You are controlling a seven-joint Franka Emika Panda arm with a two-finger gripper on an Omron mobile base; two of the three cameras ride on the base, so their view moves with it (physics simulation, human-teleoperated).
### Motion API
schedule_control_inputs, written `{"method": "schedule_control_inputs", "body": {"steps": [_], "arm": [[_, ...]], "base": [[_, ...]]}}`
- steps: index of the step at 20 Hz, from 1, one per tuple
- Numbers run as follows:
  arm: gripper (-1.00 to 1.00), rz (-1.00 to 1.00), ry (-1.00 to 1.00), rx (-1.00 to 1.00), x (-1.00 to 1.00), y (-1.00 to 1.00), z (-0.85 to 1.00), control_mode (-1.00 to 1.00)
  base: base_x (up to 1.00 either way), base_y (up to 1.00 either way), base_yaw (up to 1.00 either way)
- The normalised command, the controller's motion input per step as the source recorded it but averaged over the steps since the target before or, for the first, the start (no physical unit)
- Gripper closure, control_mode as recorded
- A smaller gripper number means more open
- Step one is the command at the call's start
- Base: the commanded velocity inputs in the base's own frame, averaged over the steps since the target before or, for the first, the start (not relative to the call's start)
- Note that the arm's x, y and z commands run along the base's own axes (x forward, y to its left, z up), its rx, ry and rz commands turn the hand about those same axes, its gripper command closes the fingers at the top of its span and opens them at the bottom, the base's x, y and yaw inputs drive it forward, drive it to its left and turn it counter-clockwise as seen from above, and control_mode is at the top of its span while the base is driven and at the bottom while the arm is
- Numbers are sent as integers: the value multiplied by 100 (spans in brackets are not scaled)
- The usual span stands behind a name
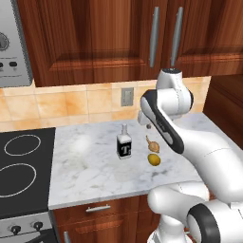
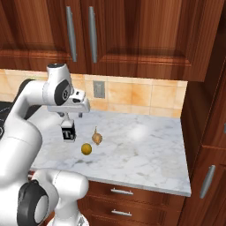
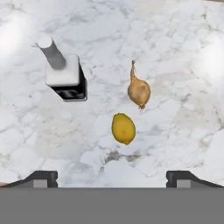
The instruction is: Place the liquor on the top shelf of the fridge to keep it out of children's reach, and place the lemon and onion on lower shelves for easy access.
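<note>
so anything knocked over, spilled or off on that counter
Nothing stands out. The liquor stands upright on the marble counter, with the onion and lemon lying apart beside it. No spill or damage shows. The open gripper hangs above them.

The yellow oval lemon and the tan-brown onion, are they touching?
Apart. In the hand view a strip of white marble counter shows between the yellow oval lemon and the tan-brown onion.

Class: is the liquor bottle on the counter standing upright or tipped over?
Upright: the liquor rests on its base on the marble counter, neck and cap pointing up.
</note>
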Motion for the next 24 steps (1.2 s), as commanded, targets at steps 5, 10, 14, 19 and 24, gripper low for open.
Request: {"method": "schedule_control_inputs", "body": {"steps": [5,10,14,19,24], "arm": [[-100,3,-5,1,-13,27,-37,-100],[-100,5,-12,6,-1,25,-25,-100],[-100,1,-13,4,0,34,-6,-100],[-100,0,-16,8,6,26,-15,-100],[-100,0,-14,13,28,2,-11,-100]], "base": [[0,0,0],[0,0,0],[0,0,0],[0,0,0],[0,0,0]]}}
